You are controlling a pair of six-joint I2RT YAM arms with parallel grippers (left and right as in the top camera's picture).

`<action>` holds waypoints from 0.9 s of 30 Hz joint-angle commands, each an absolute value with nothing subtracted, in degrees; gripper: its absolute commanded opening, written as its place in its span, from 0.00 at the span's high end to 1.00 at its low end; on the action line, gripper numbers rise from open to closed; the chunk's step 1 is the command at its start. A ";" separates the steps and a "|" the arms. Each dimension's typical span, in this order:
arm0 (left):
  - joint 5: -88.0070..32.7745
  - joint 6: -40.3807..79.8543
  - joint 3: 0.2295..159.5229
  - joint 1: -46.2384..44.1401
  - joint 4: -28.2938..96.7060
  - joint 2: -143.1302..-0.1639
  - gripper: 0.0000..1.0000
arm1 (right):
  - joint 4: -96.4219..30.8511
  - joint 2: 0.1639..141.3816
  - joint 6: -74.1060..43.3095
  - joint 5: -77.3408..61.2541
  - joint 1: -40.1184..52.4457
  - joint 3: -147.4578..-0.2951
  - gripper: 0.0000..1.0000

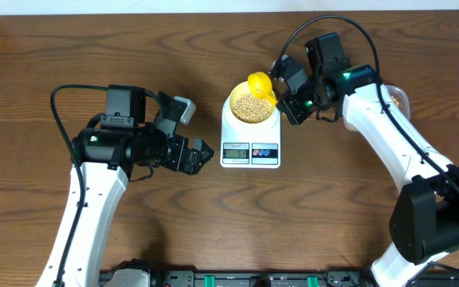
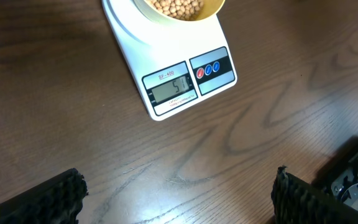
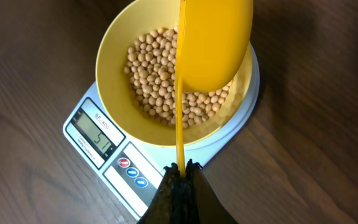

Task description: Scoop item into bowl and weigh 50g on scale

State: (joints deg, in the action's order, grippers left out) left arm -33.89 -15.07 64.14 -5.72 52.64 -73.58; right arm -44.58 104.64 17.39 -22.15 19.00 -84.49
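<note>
The pale yellow bowl (image 1: 251,106) stands on the white scale (image 1: 250,145) and holds many beige beans (image 3: 160,81). The scale's display (image 3: 95,134) reads 51 in the right wrist view and shows in the left wrist view (image 2: 171,88) too. My right gripper (image 3: 182,168) is shut on the handle of a bright yellow scoop (image 3: 213,40), which hangs tilted over the bowl's right side (image 1: 260,84). My left gripper (image 2: 176,193) (image 1: 198,154) is open and empty over bare wood, left of the scale.
A clear tub (image 1: 398,99) peeks out behind the right arm at the right. The brown wooden table (image 1: 70,48) lies all around. Black equipment runs along the front edge (image 1: 237,279).
</note>
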 commanded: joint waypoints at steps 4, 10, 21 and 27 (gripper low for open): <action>-33.39 -15.40 63.83 -5.43 52.82 -73.82 0.02 | -43.22 105.14 18.28 -22.17 19.25 -82.78 0.99; -33.39 -15.40 63.83 -5.43 52.82 -73.82 0.02 | -40.95 105.14 18.28 -22.04 20.08 -81.87 0.99; -33.39 -15.40 63.83 -5.43 52.82 -73.82 0.02 | -39.94 105.14 10.55 -16.62 23.35 -81.80 0.99; -33.39 -15.40 63.83 -5.43 52.82 -73.82 0.02 | -42.13 105.14 10.02 -16.60 23.35 -81.87 0.99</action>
